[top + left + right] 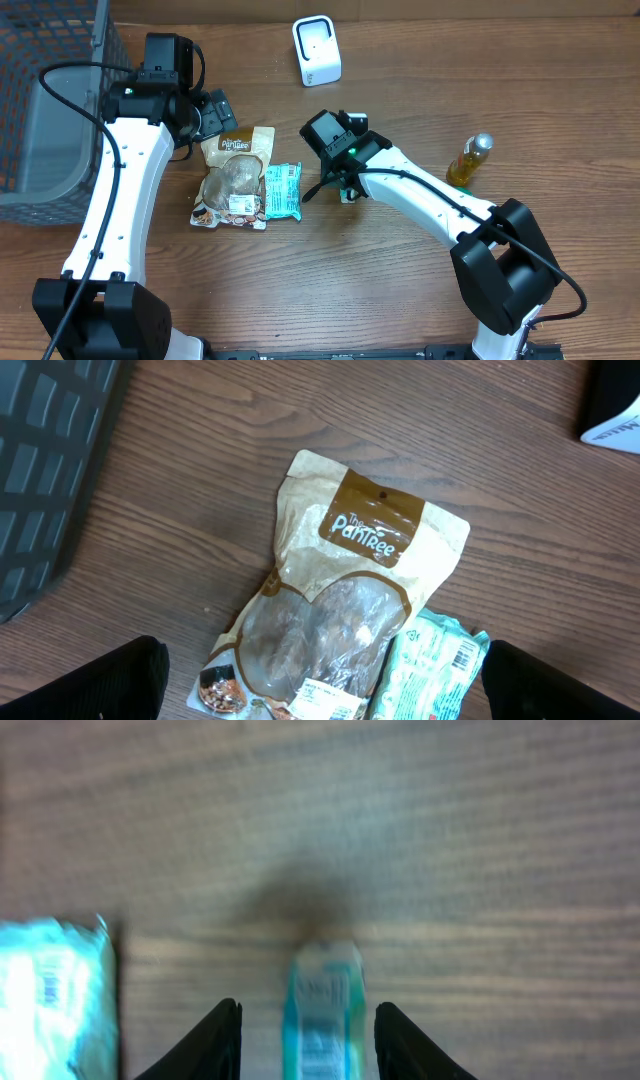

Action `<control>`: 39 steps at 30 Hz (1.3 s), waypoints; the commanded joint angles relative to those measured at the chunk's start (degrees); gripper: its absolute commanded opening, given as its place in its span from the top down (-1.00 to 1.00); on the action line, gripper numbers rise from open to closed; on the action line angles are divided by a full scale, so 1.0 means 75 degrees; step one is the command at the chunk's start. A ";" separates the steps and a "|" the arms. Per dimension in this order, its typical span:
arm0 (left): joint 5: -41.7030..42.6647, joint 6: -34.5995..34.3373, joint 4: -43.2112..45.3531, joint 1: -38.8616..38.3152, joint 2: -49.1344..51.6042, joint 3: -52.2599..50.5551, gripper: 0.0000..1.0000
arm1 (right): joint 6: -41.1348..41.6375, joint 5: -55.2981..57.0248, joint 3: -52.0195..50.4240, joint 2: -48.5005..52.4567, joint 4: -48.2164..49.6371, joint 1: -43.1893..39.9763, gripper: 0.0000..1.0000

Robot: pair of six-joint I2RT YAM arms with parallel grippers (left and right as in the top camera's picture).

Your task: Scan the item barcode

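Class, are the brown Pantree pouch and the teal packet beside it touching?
Touching. In the left wrist view the teal packet butts against the brown pouch along its lower right edge, with no gap between them.

- The left arm (pixel 120 190) and the right arm (pixel 420 195) are built from smooth white links, joined by bulky black housings.
- A thin black cable (pixel 70 66) is routed along each arm.
- A small green light (pixel 352 152) is lit near each wrist.
- The left gripper (pixel 320 680) and the right gripper (pixel 308 1040) are fitted with matte black fingers (pixel 215 1042).
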 commanded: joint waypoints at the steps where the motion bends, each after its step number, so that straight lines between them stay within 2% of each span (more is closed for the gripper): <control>1: -0.0052 0.0029 0.0000 -0.0015 -0.0047 0.0093 -0.99 | 0.0114 0.0405 0.0020 -0.0175 0.0256 -0.0137 0.21; 8: -0.0052 0.0029 0.0000 -0.0015 -0.0047 0.0093 -0.99 | 0.0119 0.0434 0.0020 -0.0175 -0.0149 -0.0717 0.34; 18: -0.0050 0.0026 0.0000 -0.0015 -0.0047 0.0093 -0.99 | 0.0114 -0.0836 0.0015 -0.0172 -0.0784 -0.1052 0.51; 24: -0.0050 0.0029 0.0000 -0.0015 -0.0047 0.0093 -0.99 | 0.0114 -0.1480 0.0015 -0.0172 -0.0810 -0.0935 0.51; 39: -0.0052 0.0029 0.0000 -0.0015 -0.0047 0.0093 -1.00 | 0.0111 -0.1443 0.0015 -0.0172 -0.0866 -0.0807 0.49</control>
